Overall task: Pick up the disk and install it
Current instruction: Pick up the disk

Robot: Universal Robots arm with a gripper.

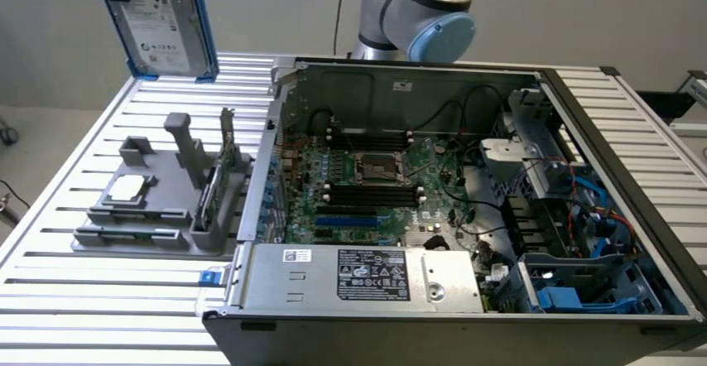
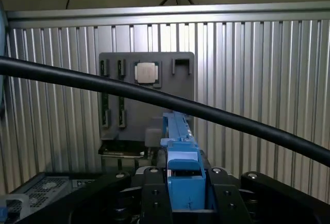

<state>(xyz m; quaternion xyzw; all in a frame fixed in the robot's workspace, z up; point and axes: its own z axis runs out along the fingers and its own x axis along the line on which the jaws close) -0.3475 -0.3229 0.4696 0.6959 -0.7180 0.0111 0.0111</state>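
The disk (image 1: pixel 161 22), held upright at the upper left of the exterior view, is pinched by its blue edge between the fingers of the gripper (image 2: pixel 184 198), above the grey tray (image 1: pixel 165 217) in which a pale chip (image 1: pixel 128 187) is seated, left of the opened computer case (image 1: pixel 442 84).

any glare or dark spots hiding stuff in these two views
Exterior view: even light, no harsh glare on the disk; the case is shadowed inside at the exterior view's right. Wrist view: dimmer, a black cable crosses the grey fixture.
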